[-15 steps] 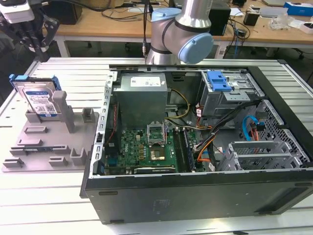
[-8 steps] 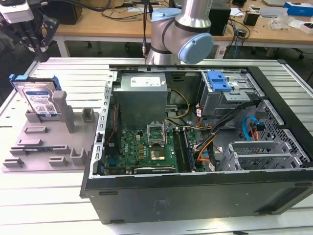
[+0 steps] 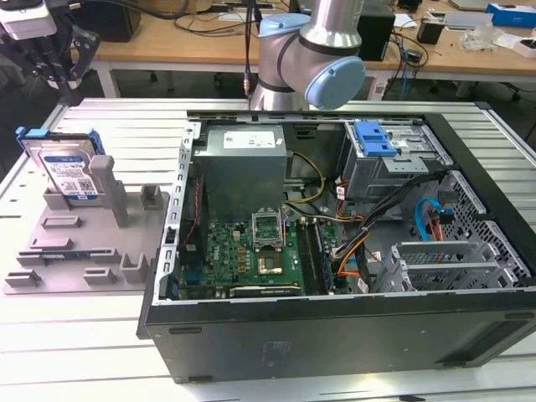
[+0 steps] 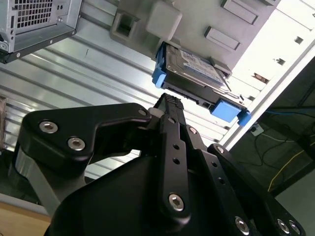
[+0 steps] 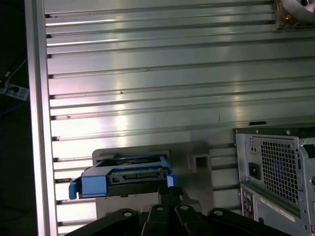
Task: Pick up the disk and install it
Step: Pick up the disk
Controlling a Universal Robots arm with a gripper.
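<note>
Disk (image 3: 65, 172) stood on edge in grey fixture (image 3: 84, 251), outside the case; gripper (image 4: 170, 101) near, empty.
Jaws pressed together. Probably dense, rigid, slick metal; blue carrier edges looked the safest hold.

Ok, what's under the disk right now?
The disk stands on edge on the grey fixture, beside an upright post. Its bottom edge is partly hidden behind the fixture's low blocks.

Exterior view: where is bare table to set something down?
Bare table lies nearer the camera than the grey fixture and beyond it. Crowded: the fixture itself, holding the disk, and inside the open case.
</note>
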